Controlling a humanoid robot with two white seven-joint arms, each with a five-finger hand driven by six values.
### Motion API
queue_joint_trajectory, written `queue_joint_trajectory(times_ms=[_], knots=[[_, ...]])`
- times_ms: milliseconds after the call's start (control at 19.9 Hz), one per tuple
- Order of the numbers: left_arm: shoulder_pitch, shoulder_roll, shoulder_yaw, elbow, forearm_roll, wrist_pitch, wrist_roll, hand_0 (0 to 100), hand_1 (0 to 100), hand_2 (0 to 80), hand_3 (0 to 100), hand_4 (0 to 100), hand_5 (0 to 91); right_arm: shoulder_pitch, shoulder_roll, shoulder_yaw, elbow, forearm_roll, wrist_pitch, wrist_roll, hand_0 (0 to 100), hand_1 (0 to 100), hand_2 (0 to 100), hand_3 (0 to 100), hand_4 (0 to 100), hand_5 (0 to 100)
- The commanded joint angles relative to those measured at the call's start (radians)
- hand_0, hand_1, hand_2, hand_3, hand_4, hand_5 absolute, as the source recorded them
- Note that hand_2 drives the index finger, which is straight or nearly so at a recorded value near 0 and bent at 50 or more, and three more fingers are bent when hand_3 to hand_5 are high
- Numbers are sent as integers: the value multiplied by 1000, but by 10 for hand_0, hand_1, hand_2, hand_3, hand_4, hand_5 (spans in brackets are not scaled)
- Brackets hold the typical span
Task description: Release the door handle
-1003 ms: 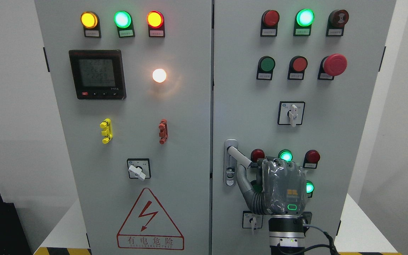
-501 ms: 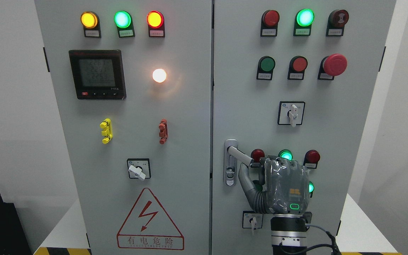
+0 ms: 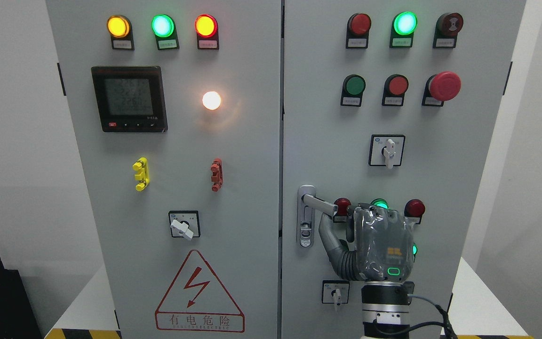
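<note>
Change: silver lever door handle (image 3: pixel 320 204) has swung up toward level.
Right hand (image 3: pixel 374 245): you see its thumb under the lever tip; grip state cannot be told.
Handle location: right grey cabinet door (image 3: pixel 464 155), left edge.

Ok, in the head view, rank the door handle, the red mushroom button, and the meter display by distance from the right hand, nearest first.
1. Door handle: just upper left of the right hand.
2. Red mushroom button: well above, right door.
3. Meter display: far upper left, left door.
</note>
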Motion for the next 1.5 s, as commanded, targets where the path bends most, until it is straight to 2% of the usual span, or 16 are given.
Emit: queue_joint_trajectory(times_ms=[0,501,652,752,802,902,953,1003,1053,1103,1153,1203,1253,1303,1354,1454], knots=[[-15,0,31,25,-29,0,0,120,389,0,0,0,0,-2,0,-6,-2,0,-1,6,540,358,1000,1000,1000,967],[-15,0,33,25,-29,0,0,120,389,0,0,0,0,29,-2,-6,-5,-5,-7,-5,556,352,1000,1000,1000,968],[-15,0,31,25,-29,0,0,120,389,0,0,0,0,76,-3,-15,-13,-11,-11,-63,575,361,982,1000,1000,966],[-15,0,31,25,-29,0,0,120,389,0,0,0,0,125,-3,-35,-56,-12,-49,-83,591,376,887,1000,975,932],[-15,0,31,23,-29,0,0,120,389,0,0,0,0,154,-3,-43,-86,-11,-83,-86,593,377,872,1000,957,913],[-15,-1,31,25,-29,0,0,120,389,0,0,0,0,211,-8,-64,-134,-11,-143,-94,620,348,640,988,777,650],[-15,0,31,23,-29,0,0,120,389,0,0,0,0,234,-8,-70,-149,-11,-163,-94,625,343,612,952,742,613],[-15,0,31,23,-29,0,0,120,389,0,0,0,0,254,-6,-76,-161,-12,-183,-94,645,319,512,783,592,397],[-15,-1,31,23,-29,0,0,120,389,0,0,0,0,270,-6,-83,-174,-12,-204,-96,651,294,419,594,459,224],[-15,-1,33,23,-29,0,0,120,389,0,0,0,0,279,-6,-92,-184,-12,-229,-97,650,278,411,548,433,199],[-15,-1,33,25,-29,0,2,120,389,0,0,0,0,283,-5,-103,-194,-12,-256,-102,654,198,277,344,248,81],[-15,-1,31,23,-29,0,2,120,389,0,0,0,0,284,-3,-116,-197,-12,-278,-103,631,145,194,232,151,25],[-15,-1,31,23,-29,0,2,120,389,0,0,0,0,284,-2,-127,-198,-14,-292,-99,621,142,184,220,140,18],[-15,0,31,23,-29,0,0,120,389,0,0,0,0,284,-2,-136,-200,-15,-301,-94,602,108,97,105,42,0],[-15,0,31,23,-29,0,0,120,389,0,0,0,0,282,-3,-149,-205,-15,-313,-90,579,106,66,76,5,0],[-15,-1,31,23,-29,0,0,120,389,0,0,0,0,279,-2,-169,-211,-17,-344,-88,556,89,50,58,0,0]])
